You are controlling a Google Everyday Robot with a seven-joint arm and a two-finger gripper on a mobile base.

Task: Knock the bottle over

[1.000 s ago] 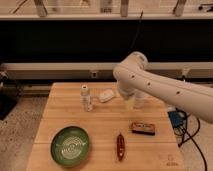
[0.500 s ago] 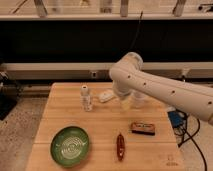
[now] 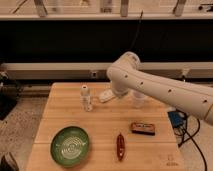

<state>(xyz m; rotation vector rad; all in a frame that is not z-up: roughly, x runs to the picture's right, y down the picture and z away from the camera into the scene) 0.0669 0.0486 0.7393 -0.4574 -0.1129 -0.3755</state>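
Camera view is looking down on a wooden table point(image 3: 60, 122) whose near edge is running out of the bottom of the frame.

Nearest, at front left, a green bowl point(image 3: 70, 146) with pale concentric rings is sitting on the wood. Just to its right a slim reddish-brown object point(image 3: 119, 146) is lying lengthwise, too blurred to identify. A little farther back on the right, a dark rectangular packet point(image 3: 142, 128) is lying flat, and its print is not readable.

At mid-table, left of centre, the bottle point(image 3: 87, 97) is standing upright. It is slim and white with its cap on, and its label is showing only as a faint reddish smudge. Nothing is touching it. Near it on the right, a small flat white lumpy object point(image 3: 105, 96) is lying on the wood, with its right end disappearing under the arm.

The white arm point(image 3: 165, 92) is reaching in from the right edge, where it is being cut off, and is bending at a rounded joint over the far half of the table. The gripper point(image 3: 119, 92) is hanging below that bend, right of the bottle and beside the lumpy object. The arm is masking most of it, so whether it is spread or closed cannot be told. A translucent cup point(image 3: 138, 98) is standing beyond the forearm, its top partly covered.

Farthest back, a dark wall with a pale rail point(image 3: 55, 67) is running across. Cables point(image 3: 186, 131) are trailing on the floor at the right.
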